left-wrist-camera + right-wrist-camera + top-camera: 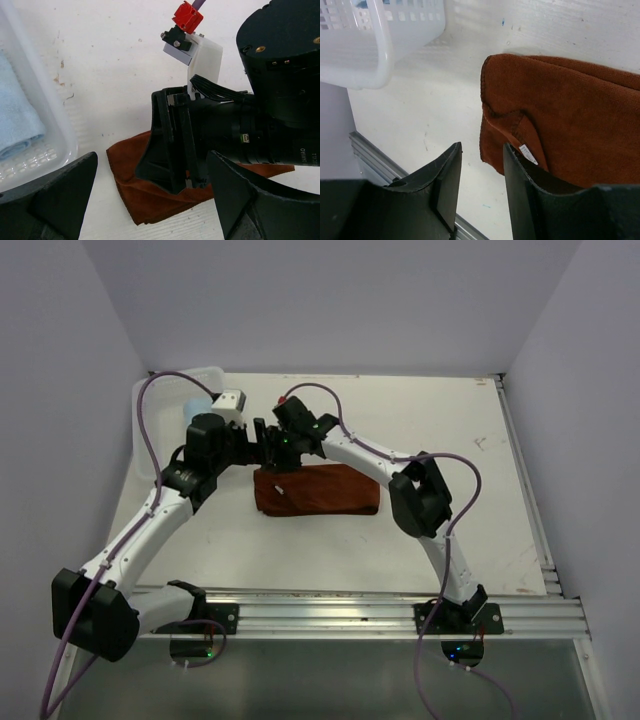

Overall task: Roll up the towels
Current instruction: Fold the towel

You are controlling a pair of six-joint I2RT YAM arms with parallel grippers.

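Nearest the lens, your right gripper stands with its jaws parted and bare table showing between them; nothing is held. One finger hangs over the left edge of the rust towel, just beside a turned-over corner flap and its small white tag. The other finger is off the cloth. Your left gripper is spread wide to either side of the right one, above that same end of the rust towel, and is also empty.

You will find the rust towel flat on the table, folded into a long strip and not yet rolled. The blue towel lies inside the white mesh basket, beyond the rust towel's left end and apart from it. Whether it is properly rolled cannot be told.

Handling judgement: the cloth looks light, soft and limp — it will likely sag and unfold if lifted by one point. Take hold at the rust towel's left short edge, pinching all layers including the loose flap, then turn it over along the strip. Keep it low so the roll stays tight.
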